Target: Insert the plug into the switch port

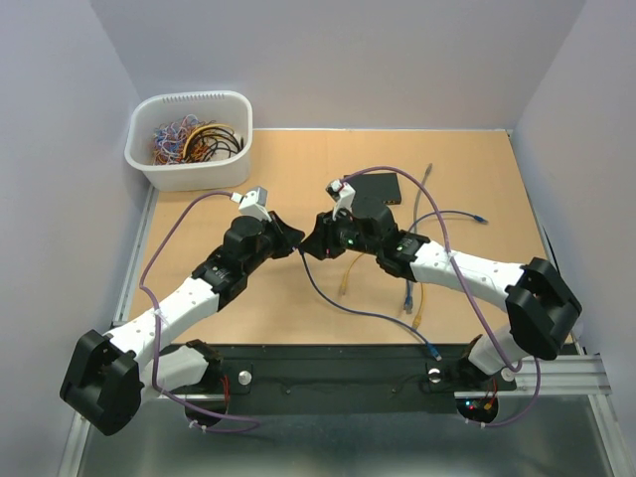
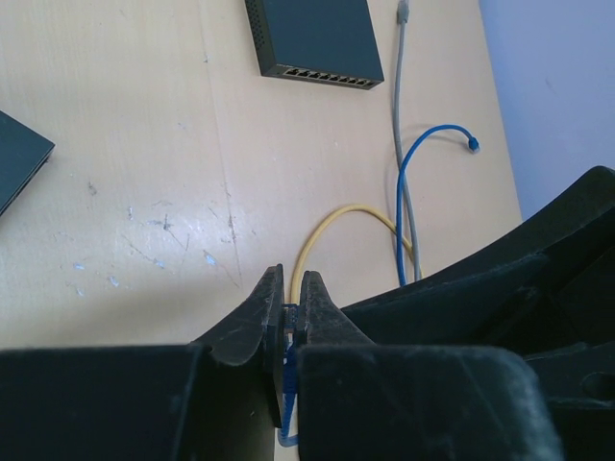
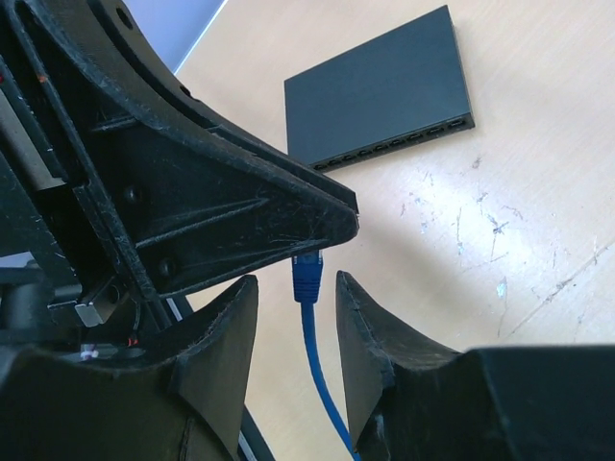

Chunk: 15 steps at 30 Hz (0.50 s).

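Note:
The blue plug (image 2: 288, 315) is pinched between the fingers of my left gripper (image 2: 291, 279), which is shut on it above the middle of the table. Its blue cable (image 1: 338, 298) trails down towards the near edge. My right gripper (image 3: 296, 288) faces the left one (image 1: 291, 241) and stands open, one finger on each side of the plug (image 3: 307, 276) with a gap on both sides. The black switch (image 1: 376, 186) lies flat behind the right gripper (image 1: 314, 244). Its row of ports (image 2: 319, 74) faces the grippers and also shows on the switch's edge (image 3: 404, 144).
A white bin (image 1: 189, 139) of tangled cables stands at the back left. Loose yellow (image 2: 327, 221), grey (image 2: 399, 106) and blue (image 2: 423, 144) cables lie on the table right of centre. A second dark flat box (image 2: 14, 158) shows at the left wrist view's edge.

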Available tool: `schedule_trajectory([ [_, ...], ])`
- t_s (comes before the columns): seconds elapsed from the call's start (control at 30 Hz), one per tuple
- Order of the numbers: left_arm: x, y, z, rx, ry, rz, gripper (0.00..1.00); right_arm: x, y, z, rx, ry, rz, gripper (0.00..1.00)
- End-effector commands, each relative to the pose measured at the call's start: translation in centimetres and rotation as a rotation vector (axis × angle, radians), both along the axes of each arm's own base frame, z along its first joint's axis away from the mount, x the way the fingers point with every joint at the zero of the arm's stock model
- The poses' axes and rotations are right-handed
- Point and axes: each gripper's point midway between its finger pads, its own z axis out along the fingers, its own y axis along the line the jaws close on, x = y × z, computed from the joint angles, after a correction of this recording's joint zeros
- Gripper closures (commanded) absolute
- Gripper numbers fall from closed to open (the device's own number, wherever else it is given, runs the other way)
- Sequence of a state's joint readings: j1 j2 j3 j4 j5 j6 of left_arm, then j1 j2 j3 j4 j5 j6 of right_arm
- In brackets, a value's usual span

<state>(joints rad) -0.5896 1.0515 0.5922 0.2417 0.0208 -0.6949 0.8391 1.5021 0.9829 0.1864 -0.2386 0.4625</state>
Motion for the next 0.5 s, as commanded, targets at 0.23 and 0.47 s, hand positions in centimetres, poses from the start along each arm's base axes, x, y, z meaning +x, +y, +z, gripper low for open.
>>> schedule_trajectory([
  [0.23, 0.4, -0.4, 2.7, -0.055, -0.06, 0.004, 1.0, 0.2, 1.0, 0.7, 0.014, -0.044, 0.011, 0.58],
  [0.47, 0.3, -0.5, 2.8, -0.061, -0.061, -0.001, 1.0, 0.1, 1.0, 0.1, -0.002, -0.041, 0.007, 0.62],
])
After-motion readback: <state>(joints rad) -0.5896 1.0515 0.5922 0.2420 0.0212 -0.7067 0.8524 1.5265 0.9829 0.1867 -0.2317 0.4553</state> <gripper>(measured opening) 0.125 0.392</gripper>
